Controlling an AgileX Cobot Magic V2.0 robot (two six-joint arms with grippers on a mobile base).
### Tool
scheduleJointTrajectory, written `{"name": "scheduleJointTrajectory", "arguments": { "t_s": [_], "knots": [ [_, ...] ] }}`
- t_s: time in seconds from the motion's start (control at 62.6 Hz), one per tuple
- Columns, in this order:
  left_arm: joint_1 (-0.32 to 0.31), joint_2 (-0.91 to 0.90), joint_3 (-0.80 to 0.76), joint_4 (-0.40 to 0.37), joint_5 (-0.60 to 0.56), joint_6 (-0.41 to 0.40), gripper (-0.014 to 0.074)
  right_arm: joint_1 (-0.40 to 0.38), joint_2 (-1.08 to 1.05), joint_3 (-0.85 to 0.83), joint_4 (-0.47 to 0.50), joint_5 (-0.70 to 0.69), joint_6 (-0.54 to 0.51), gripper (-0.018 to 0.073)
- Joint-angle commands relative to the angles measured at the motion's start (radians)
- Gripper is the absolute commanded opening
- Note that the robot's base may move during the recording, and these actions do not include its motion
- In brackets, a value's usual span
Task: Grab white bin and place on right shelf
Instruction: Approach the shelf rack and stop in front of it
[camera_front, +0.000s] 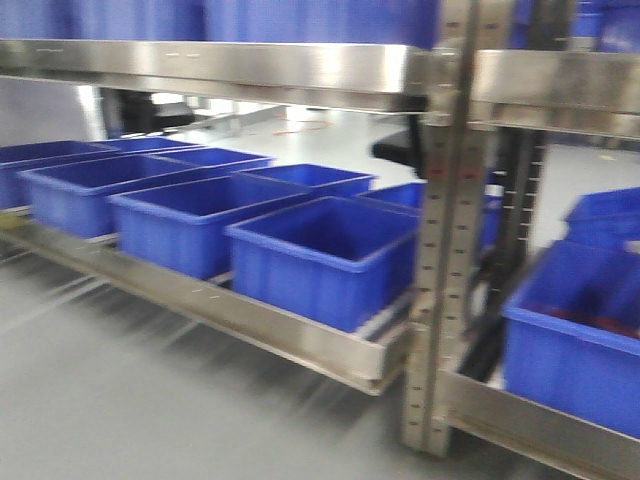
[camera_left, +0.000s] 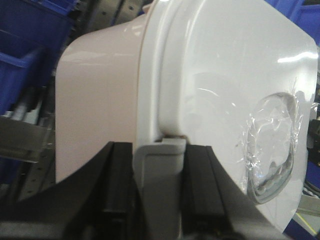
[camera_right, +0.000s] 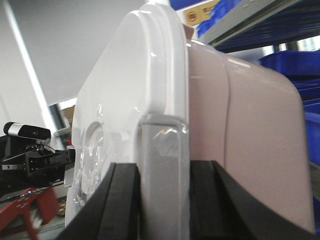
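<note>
The white bin (camera_left: 100, 100) is held between both arms, 1 gripper at each end. In the left wrist view the left gripper (camera_left: 160, 200) is narrow, its 2 black fingers (camera_left: 120, 195) pressed against either side of a grey latch (camera_left: 160, 165) that hooks over the edge of the flat white lid (camera_left: 225, 75). An oval recess in the lid is covered with crumpled clear film (camera_left: 272, 145). In the right wrist view the right gripper (camera_right: 164, 205) is clamped the same way on the latch at the bin's other end (camera_right: 164, 150), black fingers (camera_right: 122, 200) tight on both sides. Whether the bin's underside rests on anything cannot be told.

Blue crates (camera_right: 295, 60) and steel rack rails show just behind the bin in both wrist views. The front view, blurred, faces the stainless rack: a row of open blue crates sits on the lower left shelf (camera_front: 300, 345), a perforated upright (camera_front: 450, 250) divides the rack, and the right shelf (camera_front: 530, 425) beyond it carries another blue crate (camera_front: 575, 340) at its front edge.
</note>
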Motion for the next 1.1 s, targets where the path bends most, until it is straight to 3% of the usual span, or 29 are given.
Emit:
{"name": "scheduleJointTrajectory", "arguments": {
  "t_s": [0.0, 1.085],
  "knots": [
    [-0.031, -0.039, -0.040, -0.064, 0.235, 0.049, -0.0118, 0.037, -0.037, -0.036, 0.073, 0.265, -0.012, 0.0089],
    [-0.031, -0.039, -0.040, -0.064, 0.235, 0.049, -0.0118, 0.037, -0.037, -0.036, 0.073, 0.265, -0.012, 0.0089]
  ]
}}
